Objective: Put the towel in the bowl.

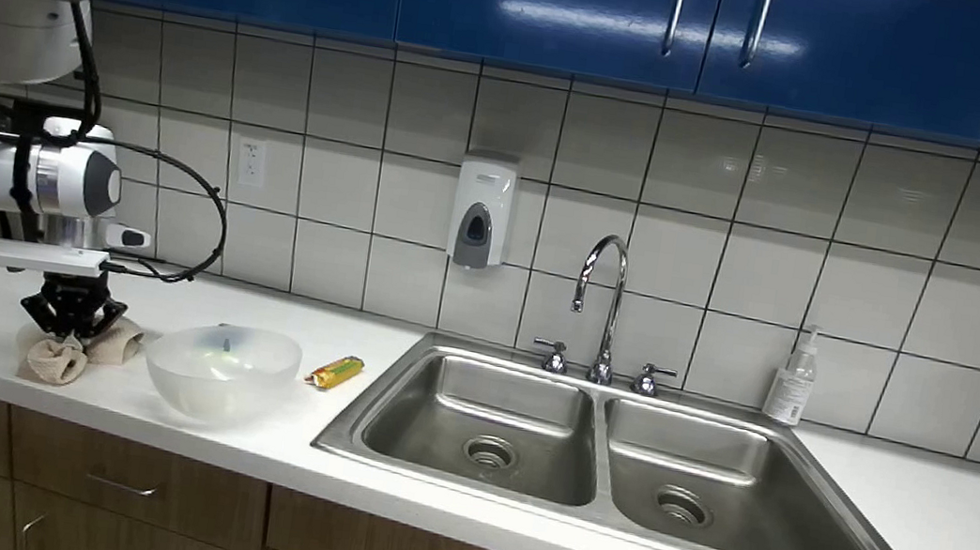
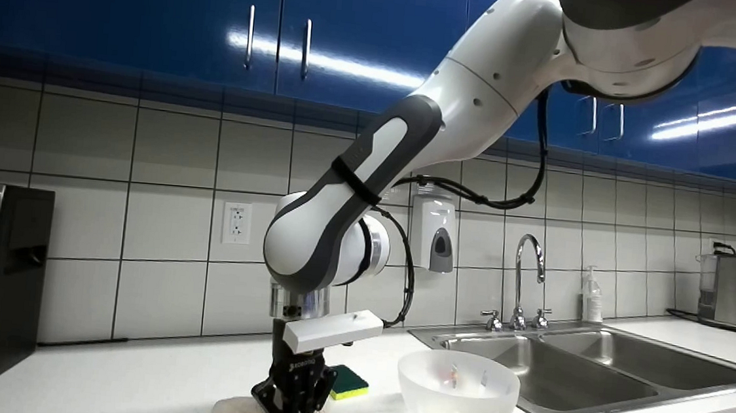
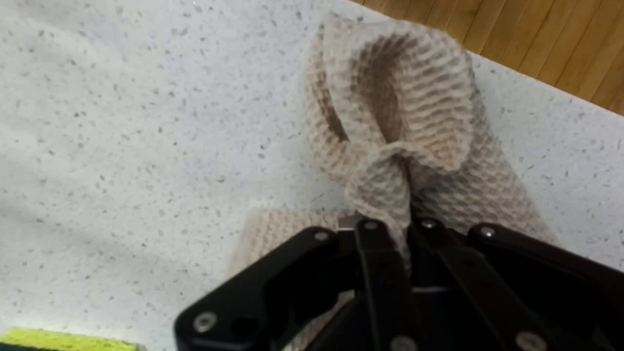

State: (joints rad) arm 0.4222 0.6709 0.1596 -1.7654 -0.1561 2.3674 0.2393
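Beige towel (image 3: 434, 126) on the bench (image 3: 146, 146), one fold pinched between the jaws | translucent bowl (image 1: 220, 383) nearby | grasp looks done; lifting, carrying over and releasing remain

crumpled beige towel (image 3: 434, 112) near translucent bowl (image 1: 214, 390)

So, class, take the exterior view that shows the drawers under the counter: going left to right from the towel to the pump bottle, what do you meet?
Left to right: towel → bowl → yellow packet → wall dispenser → faucet → pump bottle. The sink is left out, since its span overlaps several of these.
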